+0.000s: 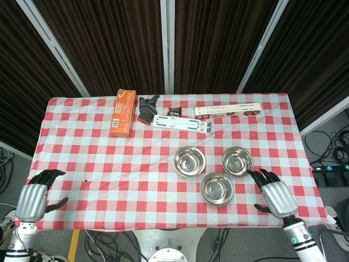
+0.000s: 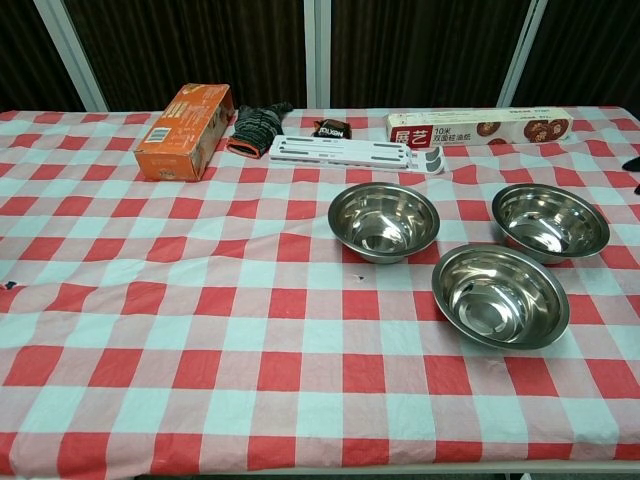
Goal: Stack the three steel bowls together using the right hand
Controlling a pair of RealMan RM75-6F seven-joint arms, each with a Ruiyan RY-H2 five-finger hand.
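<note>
Three steel bowls stand apart on the checked cloth: a left bowl (image 1: 189, 161) (image 2: 384, 220), a right bowl (image 1: 237, 161) (image 2: 550, 221) and a nearer front bowl (image 1: 217, 189) (image 2: 500, 295). All are upright and empty. My right hand (image 1: 274, 195) hovers with fingers spread just right of the front bowl, its fingertips close to the right bowl's near rim, holding nothing. The chest view shows only a dark fingertip at its right edge. My left hand (image 1: 34, 199) hangs at the table's near left corner, fingers loosely apart, empty.
Along the far side lie an orange box (image 1: 122, 112) (image 2: 184, 130), a dark glove (image 1: 146, 108) (image 2: 256, 126), a white plastic rack (image 1: 182, 123) (image 2: 360, 153), a small dark packet (image 1: 174, 112) and a long wrap box (image 1: 228, 111) (image 2: 480, 126). The table edge (image 1: 163, 214) runs near both hands.
</note>
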